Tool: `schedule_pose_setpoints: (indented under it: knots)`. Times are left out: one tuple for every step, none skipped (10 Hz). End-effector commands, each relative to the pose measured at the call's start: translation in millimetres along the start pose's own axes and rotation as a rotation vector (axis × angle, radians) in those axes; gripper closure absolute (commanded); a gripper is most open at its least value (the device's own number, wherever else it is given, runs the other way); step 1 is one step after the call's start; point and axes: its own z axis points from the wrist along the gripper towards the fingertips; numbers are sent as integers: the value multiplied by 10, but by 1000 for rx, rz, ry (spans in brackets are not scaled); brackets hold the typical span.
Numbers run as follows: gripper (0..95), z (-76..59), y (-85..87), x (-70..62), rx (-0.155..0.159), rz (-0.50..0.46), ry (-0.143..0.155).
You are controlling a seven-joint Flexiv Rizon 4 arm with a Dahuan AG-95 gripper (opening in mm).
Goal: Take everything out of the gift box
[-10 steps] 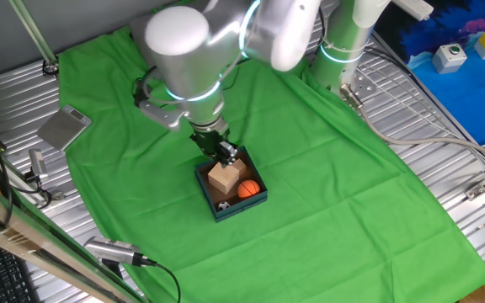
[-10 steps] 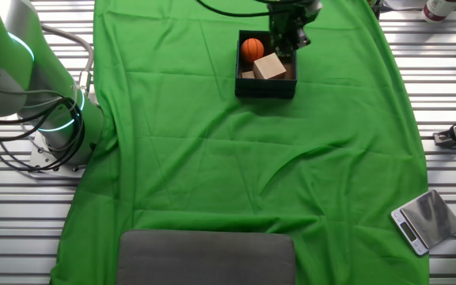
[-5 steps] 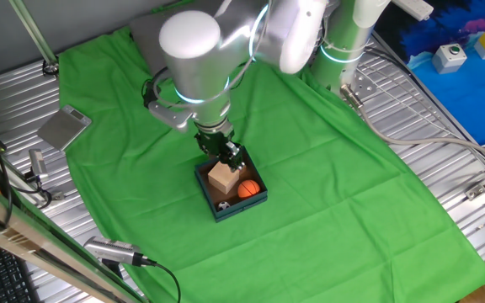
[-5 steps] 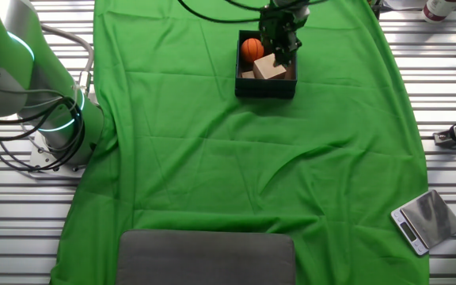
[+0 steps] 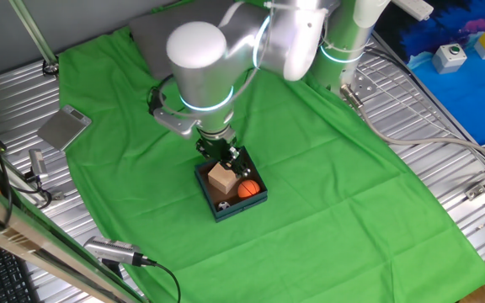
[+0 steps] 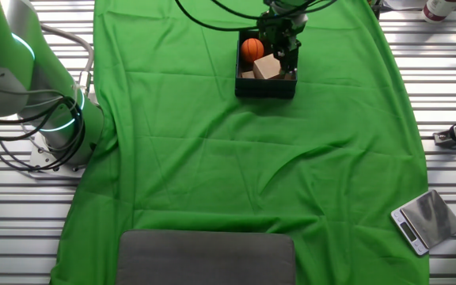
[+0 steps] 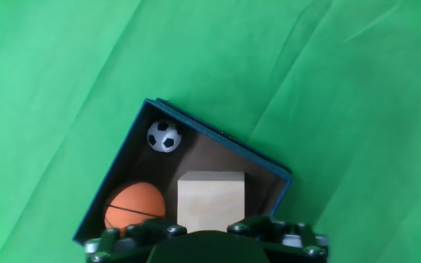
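The gift box [image 5: 241, 206] [image 6: 265, 87] [image 7: 225, 137], dark blue outside and brown inside, sits on the green cloth. Inside lie an orange ball [image 5: 248, 189] [image 6: 252, 50] [image 7: 134, 208], a tiny soccer ball [image 7: 164, 136] [image 5: 223, 204] and a tan wooden cube [image 5: 221, 177] [image 6: 266, 67] [image 7: 210, 199]. A sliver of a second tan block [image 6: 247, 75] shows under the cube. My gripper [image 5: 226, 158] [image 6: 280, 49] [image 7: 209, 237] is above the box at the cube's far side. It looks open, above the cube's end. Its fingers show at the bottom edge of the hand view.
A flat grey square plate [image 5: 64, 128] [image 6: 426, 220] lies off the cloth on the metal slats. A dark grey pad [image 6: 207, 257] covers one cloth edge. The arm's base [image 5: 343, 42] [image 6: 54, 119] stands beside the cloth with cables around it.
The arm has hardly moved, keeping my gripper above the box. The box and its contents have not moved.
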Motion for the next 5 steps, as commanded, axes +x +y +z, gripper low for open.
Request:
schedule_pose_setpoints:
  knots:
    - [190,18,4,-29,5,2,2]
    - [190,34,10,-39,9,1,2]
    - [190,57,12,-48,14,-1,2]
    - [190,57,12,-48,14,-1,2]
    - [190,57,12,-48,14,-1,2]
